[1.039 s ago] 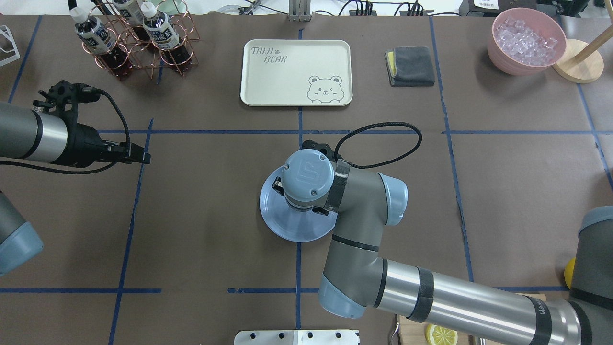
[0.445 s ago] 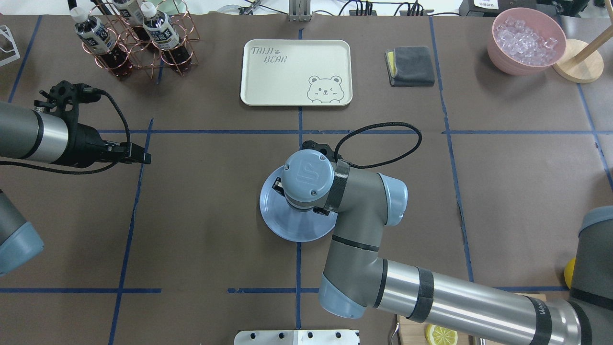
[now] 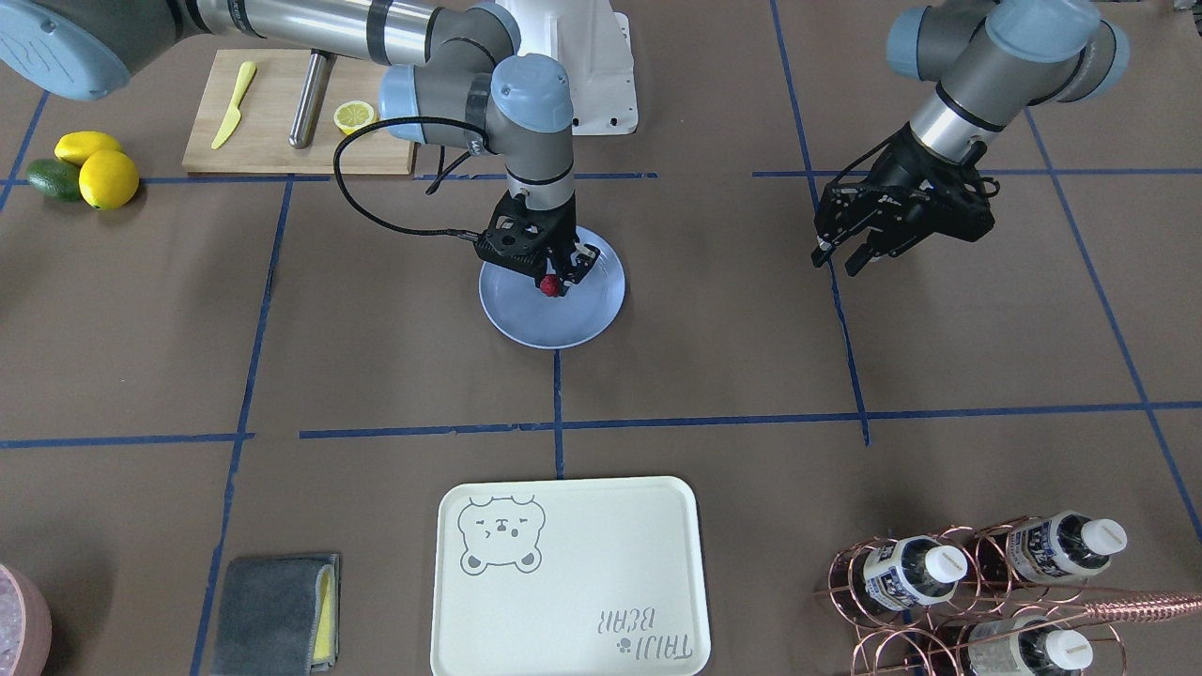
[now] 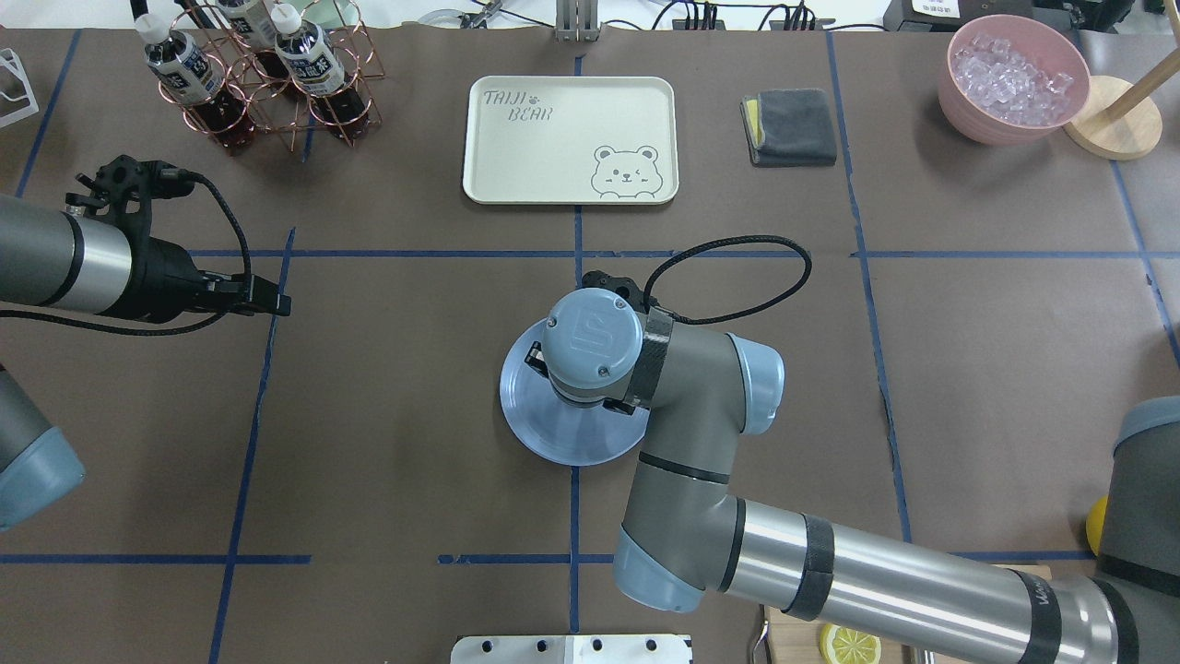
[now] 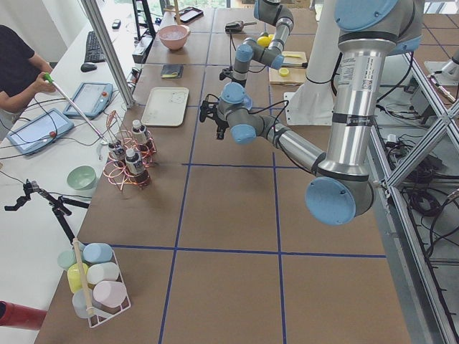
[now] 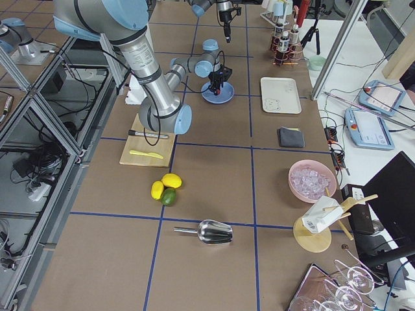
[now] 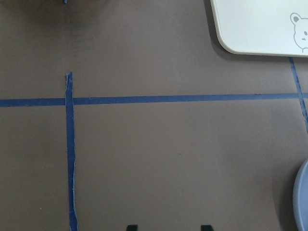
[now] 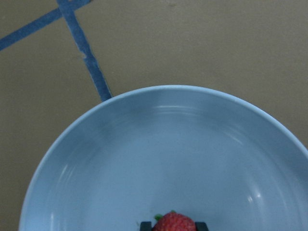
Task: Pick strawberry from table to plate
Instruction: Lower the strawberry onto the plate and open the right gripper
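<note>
The small red strawberry sits between the fingers of my right gripper, which is shut on it just above the pale blue plate. In the right wrist view the strawberry shows at the bottom edge, over the inside of the plate. From overhead my right wrist hides the berry, and only part of the plate shows. My left gripper hangs open and empty over the brown table, far from the plate. Its two fingertips stand well apart.
A cream bear tray lies beyond the plate, with a grey cloth and a copper bottle rack to either side. Near my base are a cutting board, two lemons and an avocado. A pink bowl of ice stands far right.
</note>
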Motion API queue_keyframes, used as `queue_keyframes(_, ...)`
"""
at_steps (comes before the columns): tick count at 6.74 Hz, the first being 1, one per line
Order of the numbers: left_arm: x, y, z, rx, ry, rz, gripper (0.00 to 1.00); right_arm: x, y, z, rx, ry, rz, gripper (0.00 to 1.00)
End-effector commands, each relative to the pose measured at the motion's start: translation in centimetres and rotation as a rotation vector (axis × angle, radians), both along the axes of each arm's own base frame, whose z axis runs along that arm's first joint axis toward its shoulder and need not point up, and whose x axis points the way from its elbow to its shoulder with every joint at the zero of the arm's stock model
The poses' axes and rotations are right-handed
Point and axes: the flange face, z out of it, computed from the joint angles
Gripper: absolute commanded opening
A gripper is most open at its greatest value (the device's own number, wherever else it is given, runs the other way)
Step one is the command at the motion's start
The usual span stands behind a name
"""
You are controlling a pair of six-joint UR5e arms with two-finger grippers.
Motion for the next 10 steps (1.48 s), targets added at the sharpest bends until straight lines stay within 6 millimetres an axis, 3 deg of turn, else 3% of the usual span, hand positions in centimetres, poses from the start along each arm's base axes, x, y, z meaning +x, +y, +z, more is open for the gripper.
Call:
queue_keyframes(1, 0.0, 0.0, 0.1, -0.001, -0.001, 0.000, 0.54, -0.1, 0.0, 0.2, 0.003, 0.006, -0.005, 0.44)
queue_keyframes(2, 0.0, 0.0, 0.0, 0.000, 0.000, 0.000, 0.54, 0.0, 0.0, 0.0, 0.005, 0.003, -0.005, 0.99)
queue_keyframes(4, 0.0, 0.0, -0.1, 0.001, 0.001, 0.000, 0.54, 0.2, 0.1, -0.4, 0.009, -0.007, -0.007, 1.00)
queue_keyframes(5, 0.0, 0.0, 0.0, 0.001, 0.000, 0.001, 0.54, 1.4, 0.1, -1.7, 0.015, -0.026, -0.006, 1.00)
queue_keyframes(6, -0.3, 0.2, 0.5, 0.001, -0.006, 0.003, 0.54, 5.2, 0.3, -2.9, 0.012, -0.021, 0.000, 1.00)
queue_keyframes(7, -1.8, 0.1, 2.2, 0.059, -0.051, 0.026, 0.54, 11.2, 1.0, -2.7, 0.070, -0.008, -0.062, 1.00)
queue_keyframes(8, -3.8, 0.3, 4.5, 0.124, -0.098, 0.081, 0.54, 17.5, 1.1, -0.7, 0.122, -0.005, -0.112, 1.00)
queue_keyframes(9, -8.2, -0.7, 7.0, 0.189, -0.150, 0.099, 0.54, 24.2, 0.7, 3.3, 0.152, 0.019, -0.158, 1.00)
queue_keyframes(10, -12.8, -1.5, 9.5, 0.239, -0.190, 0.116, 0.54, 29.8, -1.2, 6.5, 0.202, 0.053, -0.221, 1.00)
